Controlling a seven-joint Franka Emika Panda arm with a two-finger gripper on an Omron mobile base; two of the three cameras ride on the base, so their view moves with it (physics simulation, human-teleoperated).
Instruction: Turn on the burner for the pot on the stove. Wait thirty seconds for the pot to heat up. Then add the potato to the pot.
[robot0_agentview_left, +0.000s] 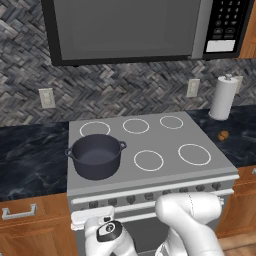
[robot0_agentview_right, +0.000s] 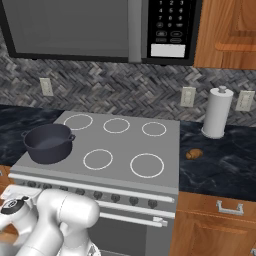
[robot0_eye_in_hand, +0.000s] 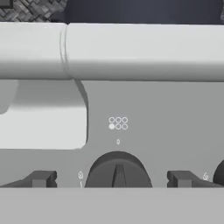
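At frame bottom centre, hand view: a dark knob (robot0_eye_in_hand: 117, 170) sits midway between the two finger tips of the gripper (robot0_eye_in_hand: 112, 179), with a burner diagram (robot0_eye_in_hand: 118, 123) printed above it.
Gripper state: jaws spread wide, one finger tip on each side of the knob, neither touching it; nothing is held.
Step in hand: turning on the burner under the pot; judged to be the approach to the knob, with no grasp made.
Knob check: the diagram marks its lower left dot. The pot (robot0_agentview_left: 96, 156) stands on the front left ring of the stove (robot0_agentview_left: 165, 142), at centre left of the left base view. The match looks right.
Grasp advice: advance straight along the knob axis, keep the knob ridge centred, then close evenly on both flanks.
Turn advice: rotate about the knob axis only; side load could slip the finger tips off.
Clearance: a second knob (robot0_eye_in_hand: 220, 173) shows at the right edge; stay off it.
Potato: the potato (robot0_agentview_left: 223, 135) lies on the dark worktop (robot0_agentview_left: 245, 137) at centre right, just right of the stove, near the paper towel roll (robot0_agentview_left: 223, 97).
Pot contents: empty, as far as visible.
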